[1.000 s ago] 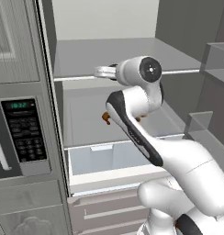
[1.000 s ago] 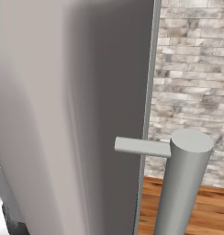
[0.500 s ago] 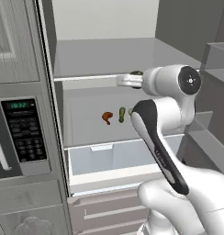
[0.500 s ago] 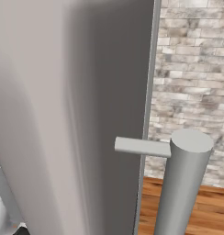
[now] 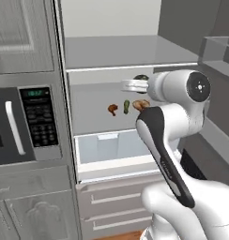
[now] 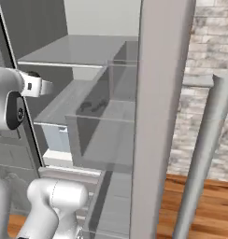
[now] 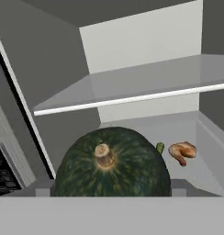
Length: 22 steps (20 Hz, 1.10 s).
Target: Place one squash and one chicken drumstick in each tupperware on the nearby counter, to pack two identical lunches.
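- Swinging right across the open fridge [image 5: 111, 51] since the earlier frames, my arm uncovered the food on the middle shelf [image 5: 97, 101].
- My claw [image 5: 135, 86] reached left at that shelf's front edge, with the round dark green squash [image 7: 111, 164] between my wide-apart jaws; I could not tell whether I gripped it.
- Behind it on the shelf lay the small reddish drumstick [image 5: 112, 109], the slim green squash [image 5: 126, 106] and the larger tan drumstick [image 5: 141, 104], left to right, close together.
- A microwave [image 5: 22, 124] sat to the left.
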Available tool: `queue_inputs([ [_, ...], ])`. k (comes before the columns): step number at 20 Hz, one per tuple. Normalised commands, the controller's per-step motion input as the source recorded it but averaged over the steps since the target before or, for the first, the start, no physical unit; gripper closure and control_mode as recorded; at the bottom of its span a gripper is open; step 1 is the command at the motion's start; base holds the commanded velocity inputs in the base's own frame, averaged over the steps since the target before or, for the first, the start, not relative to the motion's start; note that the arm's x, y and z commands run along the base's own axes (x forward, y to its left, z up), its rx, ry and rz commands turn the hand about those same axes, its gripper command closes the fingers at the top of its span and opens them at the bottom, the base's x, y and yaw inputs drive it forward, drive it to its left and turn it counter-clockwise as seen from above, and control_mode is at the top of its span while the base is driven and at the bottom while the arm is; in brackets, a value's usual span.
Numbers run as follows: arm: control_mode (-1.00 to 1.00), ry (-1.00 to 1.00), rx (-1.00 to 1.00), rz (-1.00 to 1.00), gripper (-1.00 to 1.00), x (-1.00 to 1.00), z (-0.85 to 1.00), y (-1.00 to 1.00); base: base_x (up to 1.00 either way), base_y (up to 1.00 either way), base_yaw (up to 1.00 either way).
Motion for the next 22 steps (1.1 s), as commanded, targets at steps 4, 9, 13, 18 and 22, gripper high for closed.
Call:
queue_inputs([
  [4,1.00,0.00,0.00,0.00,1.00,0.00,0.00,0.00,-0.23,0.93,0.00],
  [9,1.00,0.00,0.00,0.00,1.00,0.00,0.00,0.00,-0.15,1.00,0.00],
  [13,1.00,0.00,0.00,0.00,1.00,0.00,0.00,0.00,-0.45,1.00,0.00],
  [18,1.00,0.00,0.00,0.00,1.00,0.00,0.00,0.00,-0.49,1.00,0.00],
  [22,1.00,0.00,0.00,0.00,1.00,0.00,0.00,0.00,-0.14,1.00,0.00],
])
